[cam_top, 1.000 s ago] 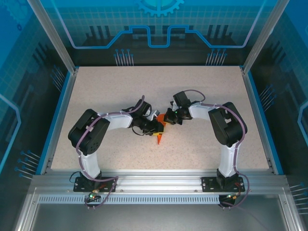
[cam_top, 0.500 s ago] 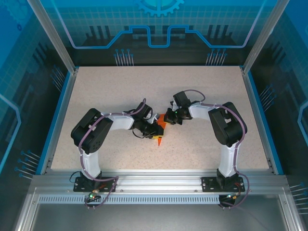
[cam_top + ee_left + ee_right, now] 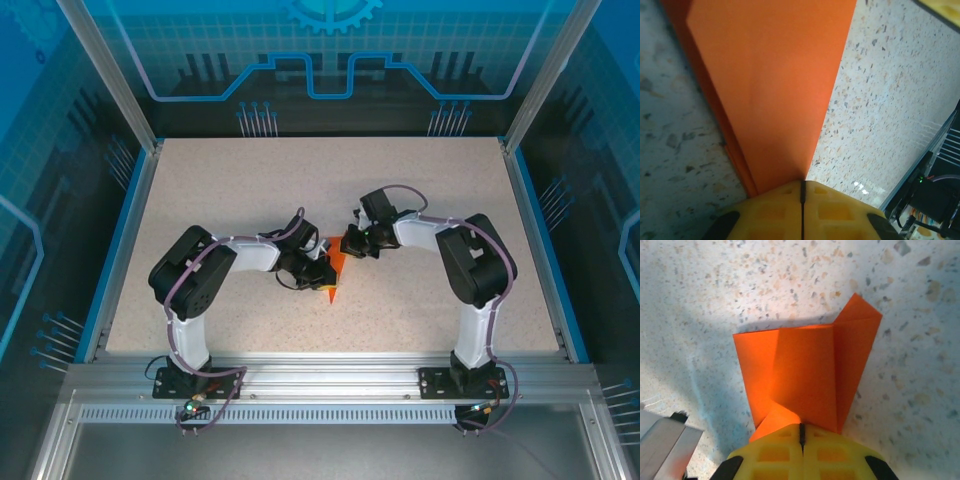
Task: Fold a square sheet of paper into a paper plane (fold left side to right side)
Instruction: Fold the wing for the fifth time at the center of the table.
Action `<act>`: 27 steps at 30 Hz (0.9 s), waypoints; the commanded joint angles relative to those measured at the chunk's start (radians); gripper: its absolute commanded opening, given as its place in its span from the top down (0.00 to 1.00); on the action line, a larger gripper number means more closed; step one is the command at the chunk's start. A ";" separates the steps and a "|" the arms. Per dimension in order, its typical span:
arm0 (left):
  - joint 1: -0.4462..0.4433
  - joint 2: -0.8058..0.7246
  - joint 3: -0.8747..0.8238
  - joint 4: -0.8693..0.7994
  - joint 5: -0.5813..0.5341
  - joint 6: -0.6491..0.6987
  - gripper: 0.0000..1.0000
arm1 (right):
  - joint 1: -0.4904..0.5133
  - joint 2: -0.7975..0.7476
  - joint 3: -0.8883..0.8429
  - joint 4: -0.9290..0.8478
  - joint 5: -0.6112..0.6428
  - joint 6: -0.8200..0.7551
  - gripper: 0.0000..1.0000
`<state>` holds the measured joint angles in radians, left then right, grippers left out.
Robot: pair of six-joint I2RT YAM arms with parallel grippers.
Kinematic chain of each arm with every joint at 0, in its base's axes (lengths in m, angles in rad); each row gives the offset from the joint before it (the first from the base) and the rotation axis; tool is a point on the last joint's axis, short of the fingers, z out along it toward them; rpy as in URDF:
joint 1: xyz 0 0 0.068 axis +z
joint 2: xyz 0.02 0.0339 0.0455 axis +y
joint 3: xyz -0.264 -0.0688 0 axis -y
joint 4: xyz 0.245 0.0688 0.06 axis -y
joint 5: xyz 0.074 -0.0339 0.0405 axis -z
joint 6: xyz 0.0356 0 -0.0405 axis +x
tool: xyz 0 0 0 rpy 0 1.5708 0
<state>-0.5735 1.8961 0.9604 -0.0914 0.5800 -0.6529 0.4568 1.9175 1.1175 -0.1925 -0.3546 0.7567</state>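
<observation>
Top external | 1 paper plane (image 3: pixel 330 288) | left pincer (image 3: pixel 322 272), right pincer (image 3: pixel 347 244): 2 pinching it

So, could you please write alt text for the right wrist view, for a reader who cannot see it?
A folded piece of orange paper lies on a speckled table, with one pointed flap sticking out at the upper right. At the bottom edge, the yellow-fingered right gripper is shut on the paper's near edge.
</observation>
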 commanded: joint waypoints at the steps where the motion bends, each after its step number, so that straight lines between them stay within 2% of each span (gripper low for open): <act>1: -0.014 0.014 -0.034 -0.087 -0.041 -0.005 0.96 | 0.006 -0.091 -0.037 0.019 0.009 -0.025 1.00; 9: -0.014 0.016 -0.037 -0.088 -0.046 -0.008 1.00 | 0.032 -0.155 -0.132 0.080 -0.066 -0.019 1.00; 27: -0.014 0.017 -0.032 -0.094 -0.047 -0.007 1.00 | 0.065 -0.017 -0.086 0.076 -0.066 -0.065 1.00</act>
<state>-0.5732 1.8961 0.9600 -0.0914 0.5800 -0.6559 0.5117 1.8820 1.0096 -0.1043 -0.4091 0.7128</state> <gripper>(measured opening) 0.060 0.044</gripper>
